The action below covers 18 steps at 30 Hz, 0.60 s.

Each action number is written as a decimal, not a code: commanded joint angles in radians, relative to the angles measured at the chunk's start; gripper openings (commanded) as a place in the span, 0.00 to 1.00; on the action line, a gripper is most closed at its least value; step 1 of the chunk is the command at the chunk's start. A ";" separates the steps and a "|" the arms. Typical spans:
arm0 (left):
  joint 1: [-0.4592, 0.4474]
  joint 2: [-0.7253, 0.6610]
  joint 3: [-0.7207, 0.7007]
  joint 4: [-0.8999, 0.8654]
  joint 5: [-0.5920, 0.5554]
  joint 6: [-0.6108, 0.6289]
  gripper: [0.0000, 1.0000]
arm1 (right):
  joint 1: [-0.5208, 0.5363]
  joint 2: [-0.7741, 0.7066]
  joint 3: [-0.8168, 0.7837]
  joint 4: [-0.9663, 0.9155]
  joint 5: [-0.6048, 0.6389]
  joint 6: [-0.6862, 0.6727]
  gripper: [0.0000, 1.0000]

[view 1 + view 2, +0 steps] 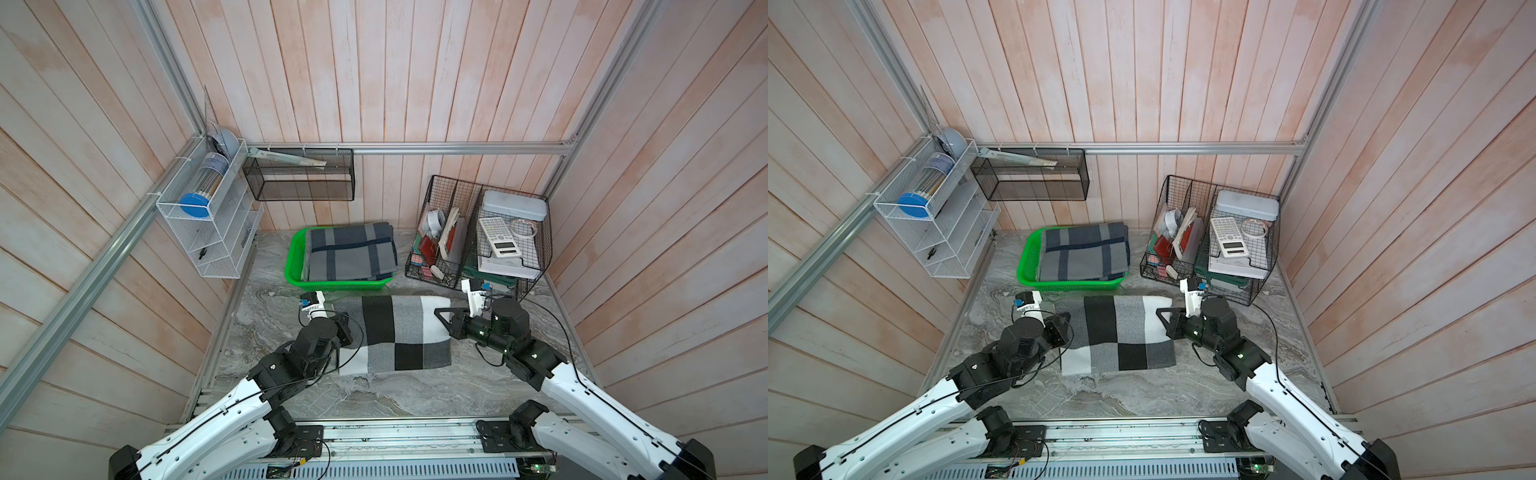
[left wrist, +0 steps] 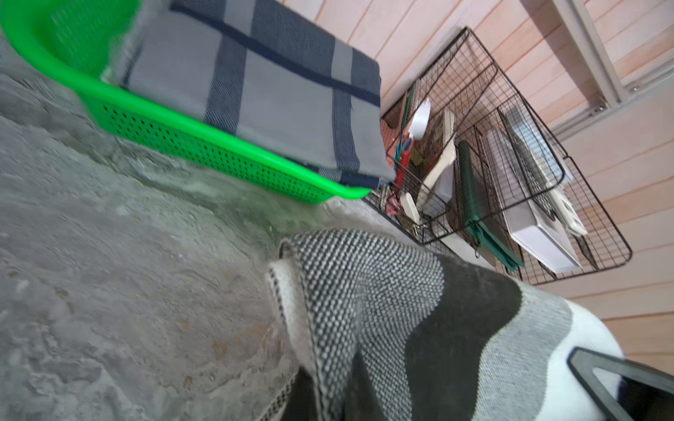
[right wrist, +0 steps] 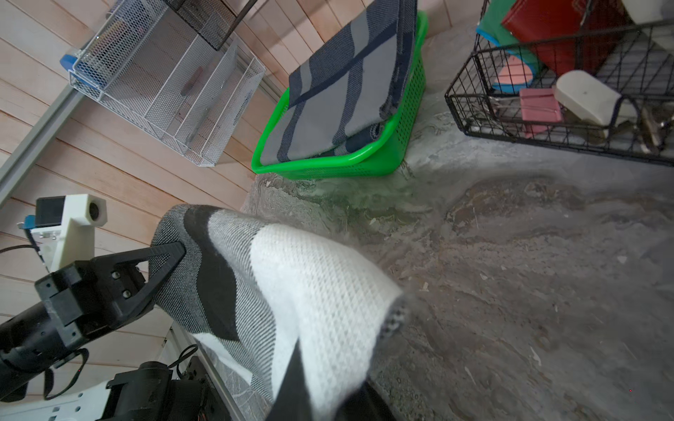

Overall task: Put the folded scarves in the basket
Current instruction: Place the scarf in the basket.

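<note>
- Here, the left claw [image 3: 178, 252] is clamped on the far left corner of the checked scarf [image 1: 399, 332], which is folded and patterned in black, grey and white.
- The right claw [image 1: 439, 311] is clamped on the far right corner. The far edge hangs raised between both arms, probably so the folds stay together.
- The scarf's near part appears to trail on the grey marbled bench [image 1: 415, 395].
- The basket [image 1: 340, 286], bright green, stands just beyond the scarf, toward the far left.
- A folded grey and navy cloth [image 1: 351, 251] already fills it, so the scarf would probably have to land on top.
- A black wire organiser [image 1: 542, 245] crowds the far right, leaving the right arm little room there.
</note>
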 commanded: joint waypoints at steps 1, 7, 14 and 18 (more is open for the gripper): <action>0.063 0.025 0.068 0.015 -0.121 0.096 0.00 | 0.008 0.075 0.097 0.062 0.050 -0.055 0.00; 0.201 0.126 0.168 0.114 -0.082 0.234 0.00 | 0.008 0.235 0.202 0.193 0.127 -0.078 0.00; 0.393 0.282 0.299 0.183 0.001 0.347 0.00 | 0.007 0.492 0.468 0.198 0.141 -0.189 0.00; 0.477 0.364 0.358 0.244 0.049 0.379 0.00 | 0.003 0.645 0.625 0.196 0.144 -0.246 0.00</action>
